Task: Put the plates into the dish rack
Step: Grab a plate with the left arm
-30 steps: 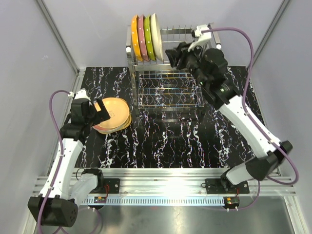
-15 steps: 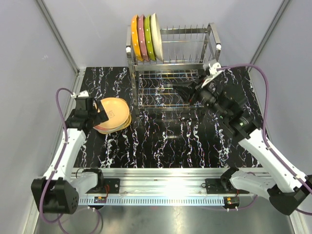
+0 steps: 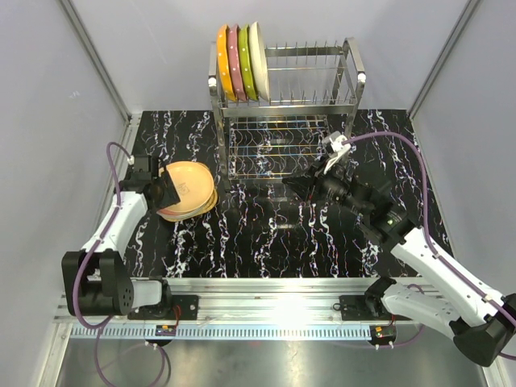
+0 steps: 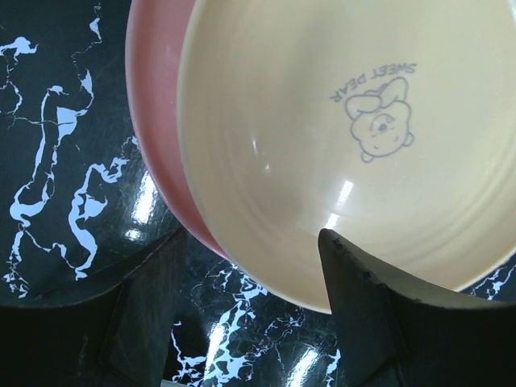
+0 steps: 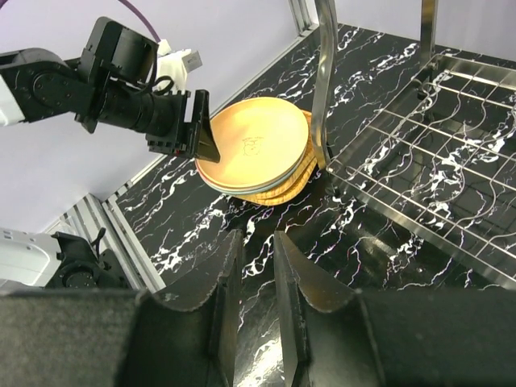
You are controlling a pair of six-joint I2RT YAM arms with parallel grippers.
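Right, status: four plates (image 3: 239, 63) stand upright at the 11 o'clock end of the dish rack (image 3: 310, 90), one each of orange, pink, green and cream. The rest sit in a stack (image 3: 190, 193) at 9 o'clock on the table (image 3: 266, 238). At least three rims show; exact count unclear. The top plate (image 4: 322, 121) is cream, with a pink plate (image 4: 157, 121) directly under it.

Left gripper (image 3: 168, 192) is wide open at the top plate's rim, one finger over it and one off the edge, gripping nothing. Right gripper (image 5: 256, 238) hangs mid-table, fingers a slit apart, empty.

Plates look glazed: rigid, slick, chippable, some weight. Rim is the only grab point. I'd pinch deep across the lip; a shallow bite will likely slip on tilting upright.
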